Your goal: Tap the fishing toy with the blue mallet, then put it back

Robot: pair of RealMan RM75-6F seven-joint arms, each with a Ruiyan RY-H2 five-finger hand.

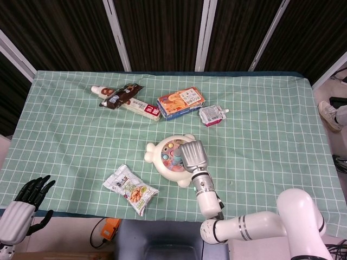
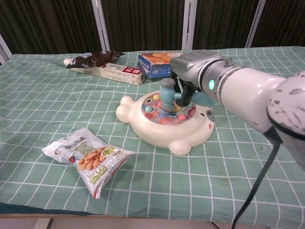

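1. The right hand (image 2: 193,71) grips the blue mallet (image 2: 167,93), fingers wrapped around its handle, with the mallet head down on the coloured pegs of the fishing toy (image 2: 167,121)
2. The fishing toy sits near the middle of the green checked tablecloth (image 1: 70,141), and the right hand (image 1: 194,155) covers part of its top from above
3. The left hand (image 1: 21,206) hangs off the near left edge of the table, holding nothing, fingers spread apart
4. A snack bag (image 2: 88,160) lies left of the toy, nearer the front edge
5. An orange and blue box (image 1: 180,102), a small pouch (image 1: 212,115) and a long carton (image 1: 140,108) lie behind the toy
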